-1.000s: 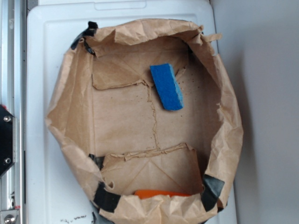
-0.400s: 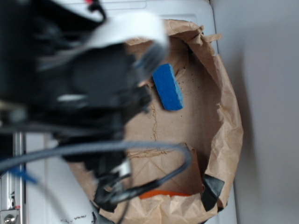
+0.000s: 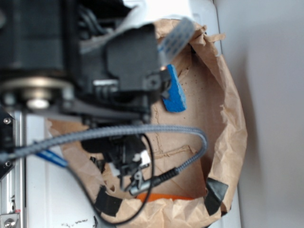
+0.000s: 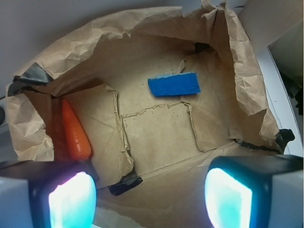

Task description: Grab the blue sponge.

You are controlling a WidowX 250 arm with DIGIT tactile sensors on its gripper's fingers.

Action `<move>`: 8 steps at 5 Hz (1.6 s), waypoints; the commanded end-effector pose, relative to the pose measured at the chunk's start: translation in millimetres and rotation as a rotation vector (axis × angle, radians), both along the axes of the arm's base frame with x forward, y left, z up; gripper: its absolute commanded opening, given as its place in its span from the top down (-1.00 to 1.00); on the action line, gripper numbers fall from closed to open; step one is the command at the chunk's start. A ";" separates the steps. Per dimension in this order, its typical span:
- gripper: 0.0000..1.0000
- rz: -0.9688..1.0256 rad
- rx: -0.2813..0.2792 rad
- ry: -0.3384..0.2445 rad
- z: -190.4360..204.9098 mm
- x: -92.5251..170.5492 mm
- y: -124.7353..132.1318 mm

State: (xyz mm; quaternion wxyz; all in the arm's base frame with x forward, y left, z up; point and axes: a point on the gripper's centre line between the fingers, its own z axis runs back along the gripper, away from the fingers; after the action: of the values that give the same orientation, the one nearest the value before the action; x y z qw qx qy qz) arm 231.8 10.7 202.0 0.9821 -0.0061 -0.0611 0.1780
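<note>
Wrist view: whole blue sponge (image 4: 173,84), orange object (image 4: 75,131) in paper bag (image 4: 228,61); tool (image 4: 149,197) released, empty. Exterior: arm (image 3: 71,61) hides half the sponge.

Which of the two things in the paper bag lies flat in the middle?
The blue sponge; the orange object is tucked against the bag's side wall.

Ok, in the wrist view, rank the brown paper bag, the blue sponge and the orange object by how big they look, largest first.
1. The crumpled brown paper bag, by far the largest; it fills most of the view.
2 and 3. The blue rectangular foam sponge and the orange cone-shaped object look alike in size, so no ranking.
</note>
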 end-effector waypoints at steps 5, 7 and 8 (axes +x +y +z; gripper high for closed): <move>-1.00 0.383 0.018 -0.125 -56.5 16.8 39.4; -1.00 0.676 0.077 0.002 -104.3 64.2 64.4; -1.00 0.676 0.077 0.002 -104.3 64.2 64.4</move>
State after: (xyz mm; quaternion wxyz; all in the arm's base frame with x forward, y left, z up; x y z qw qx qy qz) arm 295.1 63.5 79.7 0.8759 0.0601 -0.0360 0.4775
